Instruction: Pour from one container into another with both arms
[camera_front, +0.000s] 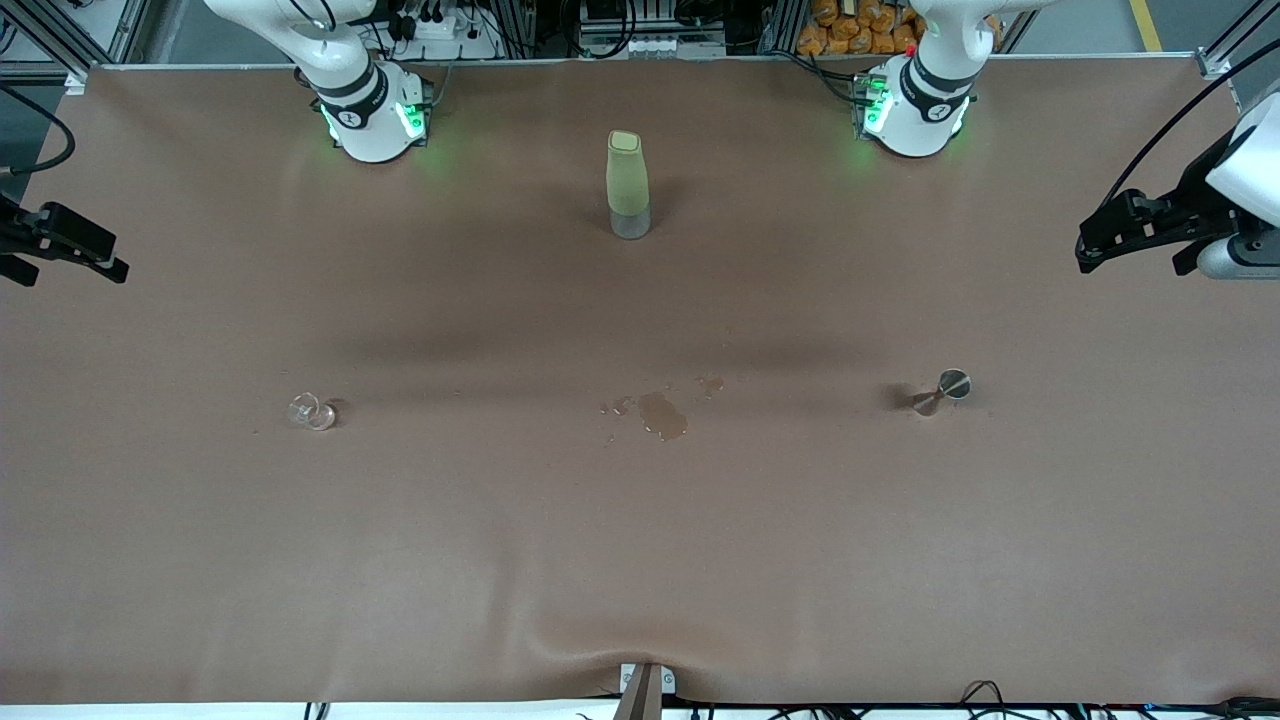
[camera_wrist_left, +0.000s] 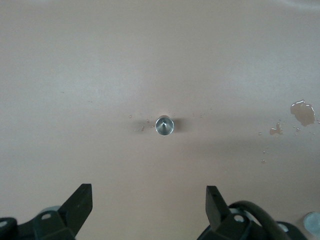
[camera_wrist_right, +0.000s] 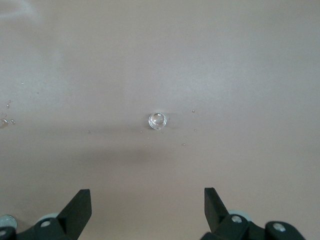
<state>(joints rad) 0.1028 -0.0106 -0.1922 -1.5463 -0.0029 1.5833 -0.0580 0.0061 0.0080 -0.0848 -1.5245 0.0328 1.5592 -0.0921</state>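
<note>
A small metal jigger (camera_front: 944, 388) stands on the brown table toward the left arm's end; the left wrist view looks down into the jigger (camera_wrist_left: 163, 125). A little clear glass (camera_front: 313, 411) sits toward the right arm's end, and from above the glass (camera_wrist_right: 157, 120) looks round. My left gripper (camera_front: 1087, 256) hangs high over its end of the table, open and empty, well clear of the jigger; from its wrist the left gripper (camera_wrist_left: 149, 199) looks down on the jigger. My right gripper (camera_front: 118, 266), also seen as the right gripper (camera_wrist_right: 147, 199), is open, empty and high above the glass.
A tall pale-green bottle (camera_front: 628, 185) with a clear base stands mid-table near the robots' bases. A puddle of spilled liquid (camera_front: 662, 414) with smaller drops lies between the glass and the jigger; the puddle (camera_wrist_left: 302, 112) shows in the left wrist view too.
</note>
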